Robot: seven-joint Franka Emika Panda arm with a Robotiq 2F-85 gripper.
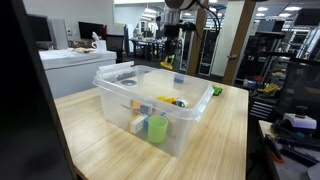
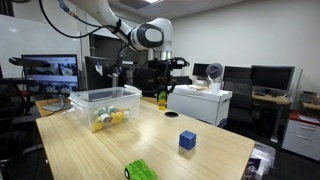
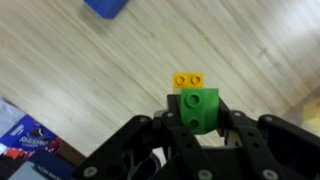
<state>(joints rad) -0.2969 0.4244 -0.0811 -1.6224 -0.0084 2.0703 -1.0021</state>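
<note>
Held item: small green plastic toy block, boxy and smooth-faced. A yellow two-stud plastic brick touches its far end and appears joined to it.
Position: lifted off the light wood-grain bench, hanging above its far edge in an exterior view, just beside the bin.
Hand: black two-finger hand, closed on the green plastic toy block with a finger against each flat side.
Handling (judged): light, stiff and not fragile. The glossy faces may slip, and the yellow brick could snap off if knocked.
Best hold (judged): across two opposite flat sides at mid-height.
Bin: clear rigid plastic tub toward one end of the bench, holding assorted coloured blocks.
Loose on the bench: blue foam-like cube, well apart from the bin.
Also loose: green ridged piece at the near edge.
</note>
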